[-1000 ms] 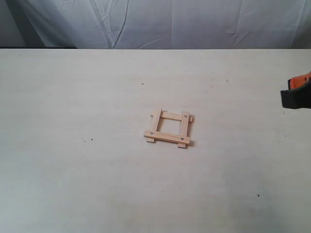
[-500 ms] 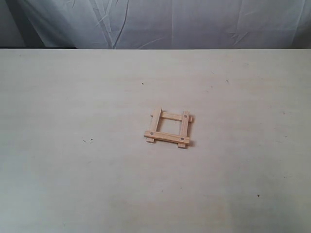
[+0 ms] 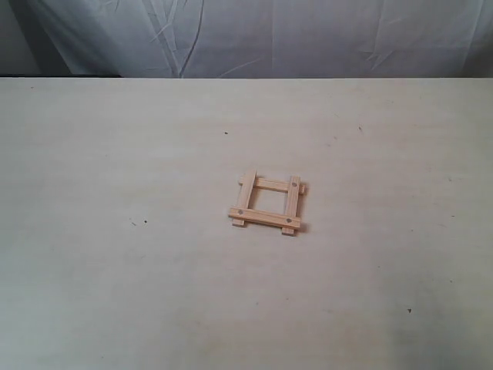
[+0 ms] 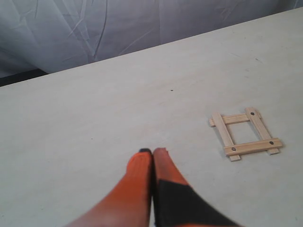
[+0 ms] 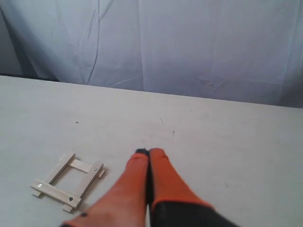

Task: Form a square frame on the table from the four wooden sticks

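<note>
The four wooden sticks lie joined as a small square frame [image 3: 267,204] near the middle of the table [image 3: 115,154]. Their ends overlap and stick out a little, with dark holes near the corners. The same frame [image 4: 245,134] shows in the left wrist view, well off to one side of my left gripper [image 4: 153,151], whose orange fingers are pressed together and hold nothing. My right gripper [image 5: 148,151] is likewise shut and empty, raised over the table with the frame [image 5: 66,182] apart from it. Neither gripper appears in the exterior view.
A wrinkled pale grey cloth [image 3: 254,35] hangs behind the table's far edge. A few tiny dark specks [image 3: 145,222] mark the tabletop.
The right gripper, visible at the right edge of the exterior view one second ago, has withdrawn out of that view. The frame has not moved.
</note>
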Robot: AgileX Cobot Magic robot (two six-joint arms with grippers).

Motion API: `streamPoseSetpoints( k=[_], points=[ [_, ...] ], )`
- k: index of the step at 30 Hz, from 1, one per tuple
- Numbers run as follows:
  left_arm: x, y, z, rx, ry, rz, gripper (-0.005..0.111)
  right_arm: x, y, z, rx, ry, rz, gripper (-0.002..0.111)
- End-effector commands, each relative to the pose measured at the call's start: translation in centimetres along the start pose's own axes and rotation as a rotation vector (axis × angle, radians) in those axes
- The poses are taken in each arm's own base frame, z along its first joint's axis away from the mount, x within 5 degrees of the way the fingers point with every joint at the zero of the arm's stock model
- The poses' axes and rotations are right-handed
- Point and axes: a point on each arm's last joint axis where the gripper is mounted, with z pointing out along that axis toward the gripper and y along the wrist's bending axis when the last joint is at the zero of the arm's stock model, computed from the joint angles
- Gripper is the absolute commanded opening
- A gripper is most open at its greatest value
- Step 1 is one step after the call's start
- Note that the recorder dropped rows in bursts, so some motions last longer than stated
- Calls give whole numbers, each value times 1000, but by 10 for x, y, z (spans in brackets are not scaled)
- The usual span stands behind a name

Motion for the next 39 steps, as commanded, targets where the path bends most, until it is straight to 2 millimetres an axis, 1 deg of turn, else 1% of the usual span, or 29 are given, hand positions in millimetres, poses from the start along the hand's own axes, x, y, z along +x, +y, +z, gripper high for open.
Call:
streamPoseSetpoints(
  k=[1,4,10,13,23,24,39],
  points=[
    [1,0,-1,0,-7,2,0,26,-3,-4,39,-17,63,-1],
    [1,0,-1,-3,-8,6,0,44,-5,-4,54,-13,97,-1],
    [1,0,-1,-3,-8,6,0,79,-10,-2,118,-9,90,-1],
    [1,0,-1,-3,-8,6,0,89,-13,-1,153,-74,79,-1],
    [0,0,-1,-3,-10,6,0,128,-18,17,181,15,62,-1],
    [0,0,-1,-3,-10,6,0,131,-18,18,181,19,63,-1],
    [0,0,-1,-3,-10,6,0,129,-18,18,180,5,67,-1]
  ],
)
